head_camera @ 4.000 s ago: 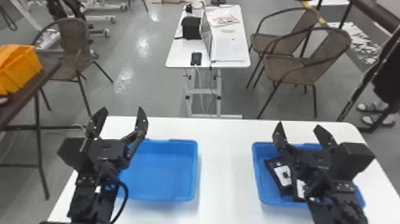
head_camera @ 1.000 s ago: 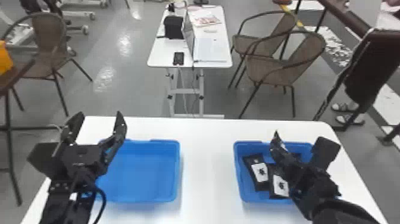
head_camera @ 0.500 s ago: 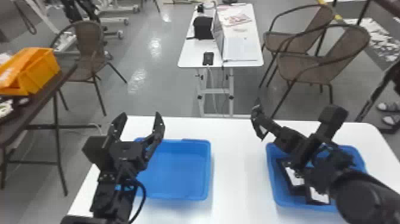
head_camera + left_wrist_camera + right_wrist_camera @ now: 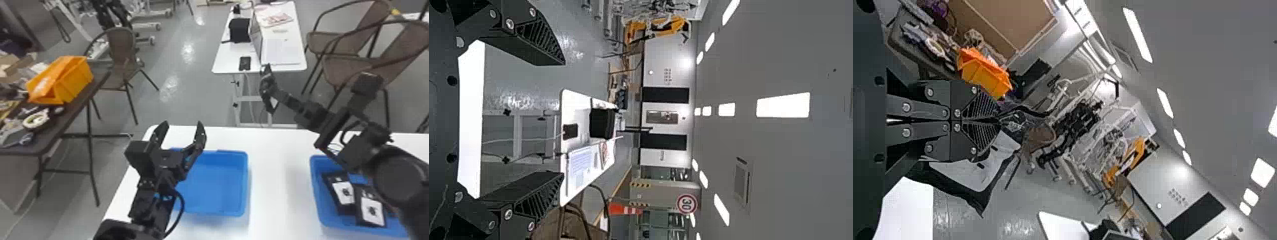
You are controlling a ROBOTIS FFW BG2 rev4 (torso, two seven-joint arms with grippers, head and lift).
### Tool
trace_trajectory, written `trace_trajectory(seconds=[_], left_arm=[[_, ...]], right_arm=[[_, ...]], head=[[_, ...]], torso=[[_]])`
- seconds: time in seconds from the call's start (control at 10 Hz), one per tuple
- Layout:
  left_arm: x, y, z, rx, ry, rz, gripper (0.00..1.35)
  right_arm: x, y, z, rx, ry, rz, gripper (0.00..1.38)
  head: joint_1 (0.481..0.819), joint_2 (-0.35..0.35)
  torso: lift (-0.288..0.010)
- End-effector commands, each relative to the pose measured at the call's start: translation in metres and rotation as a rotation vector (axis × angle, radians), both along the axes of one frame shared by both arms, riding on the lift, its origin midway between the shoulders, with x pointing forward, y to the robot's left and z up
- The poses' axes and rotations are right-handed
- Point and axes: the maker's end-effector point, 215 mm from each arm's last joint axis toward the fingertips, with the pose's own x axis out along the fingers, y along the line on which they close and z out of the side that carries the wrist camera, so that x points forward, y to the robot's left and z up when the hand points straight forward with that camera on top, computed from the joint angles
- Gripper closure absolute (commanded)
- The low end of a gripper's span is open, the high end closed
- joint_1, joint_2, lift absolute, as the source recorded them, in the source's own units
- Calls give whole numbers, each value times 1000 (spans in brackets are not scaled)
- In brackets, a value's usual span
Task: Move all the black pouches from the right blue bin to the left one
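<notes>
1. The right gripper [image 4: 999,120] has its jaws narrow, pressed on one black pouch [image 4: 975,176]. In the head view this pouch is raised, between the two bins in side direction, and looks close to the far edge of the desk [image 4: 274,191].

2. The left gripper [image 4: 182,123] has its jaws wide, with nothing between them. It is at the left part of the left bin [image 4: 217,182] and covers some of it.

3. The step in hand, I judge, is to carry this pouch to the left bin. To do it well, the right arm should keep the pouch high over the rim and bring it back to the near side, above the bin floor. Then it should go low before the jaws let go, so the pouch lies flat. It is better to aim at the right half of this bin, because the left jaws could be hit.

4. Count: two bins; three pouches that I can see. One is in the jaws, and two, a first pouch [image 4: 343,191] and a second pouch [image 4: 371,209], lie in the right bin [image 4: 314,178]. The arm hides part of this bin, so I cannot tell if more are there.
</notes>
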Motion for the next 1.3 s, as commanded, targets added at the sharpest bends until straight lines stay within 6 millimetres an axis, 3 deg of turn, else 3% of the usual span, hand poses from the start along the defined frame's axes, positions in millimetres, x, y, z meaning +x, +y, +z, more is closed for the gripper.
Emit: trace_trajectory(seconds=[0.0, 0.2, 0.6, 0.7, 1.2], left_arm=[[4, -11, -2, 8, 14, -41, 245], [11, -32, -4, 1, 39, -115, 245], [17, -46, -4, -12, 36, -149, 245], [17, -44, -3, -15, 32, -145, 245], [22, -29, 4, -7, -8, -94, 243]], right_arm=[[14, 24, 14, 35, -43, 50, 1214], [15, 59, 37, 62, -95, 140, 1214], [-39, 153, 57, 176, -55, 390, 1214], [-51, 165, 53, 181, -37, 428, 1214], [-62, 171, 33, 190, 45, 455, 1214]], head=[[664, 211], [645, 221], [624, 280], [624, 291], [639, 346]], torso=[[10], [10], [10], [10], [10]])
